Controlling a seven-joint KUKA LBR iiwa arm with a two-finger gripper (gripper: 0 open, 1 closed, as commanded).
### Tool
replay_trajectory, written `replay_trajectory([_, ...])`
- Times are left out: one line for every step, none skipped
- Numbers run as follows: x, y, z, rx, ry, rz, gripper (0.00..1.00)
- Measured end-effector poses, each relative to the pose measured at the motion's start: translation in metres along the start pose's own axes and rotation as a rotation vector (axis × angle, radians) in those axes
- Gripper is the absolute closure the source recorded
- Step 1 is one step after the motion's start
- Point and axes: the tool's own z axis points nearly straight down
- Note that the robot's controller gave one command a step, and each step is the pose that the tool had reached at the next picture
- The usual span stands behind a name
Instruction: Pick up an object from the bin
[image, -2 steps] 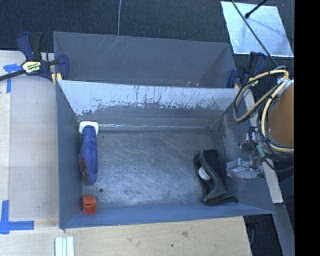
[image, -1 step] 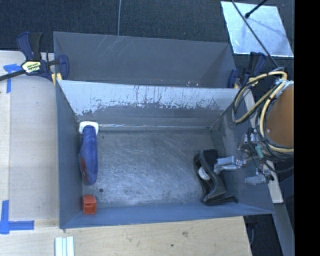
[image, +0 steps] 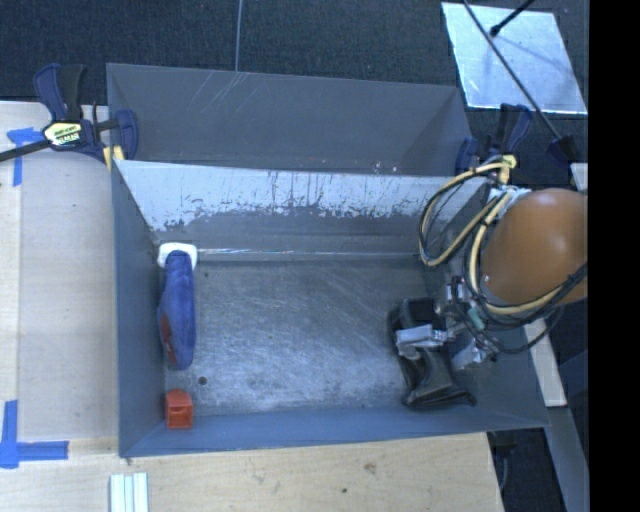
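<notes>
Well, I see the arm bent down from the right, gripper (image: 432, 372) low at the bin's (image: 300, 130) near-right corner (open or closed, I cannot tell); blue brush (image: 179, 305) and orange block (image: 178, 409) lie far left.

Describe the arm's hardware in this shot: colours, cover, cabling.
The wrist carries a smooth, rounded orange-brown cover. Yellow and black cables loop out beside it in wide arcs and run down toward the tool end. The gripper is a black, blocky body with small silver-grey metal parts above it. No markings are legible.
</notes>
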Motion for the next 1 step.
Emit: replay_trajectory([-0.0019, 0.0001, 0.0002, -0.001, -0.004, 0.0, 1.0])
